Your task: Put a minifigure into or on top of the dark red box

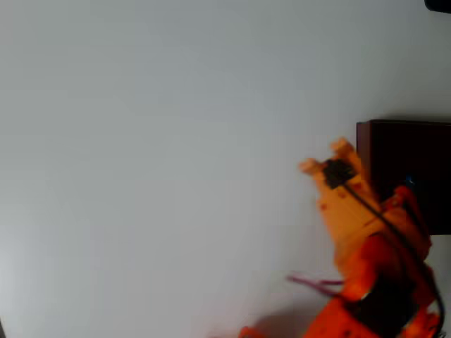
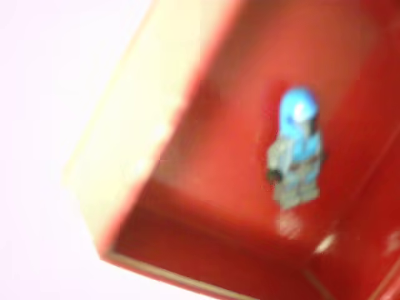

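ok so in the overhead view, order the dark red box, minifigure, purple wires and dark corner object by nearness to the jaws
1. dark red box, near wall just right
2. minifigure, faint blue speck inside the box, further right
3. purple wires, below, by the arm
4. dark corner object, far top right
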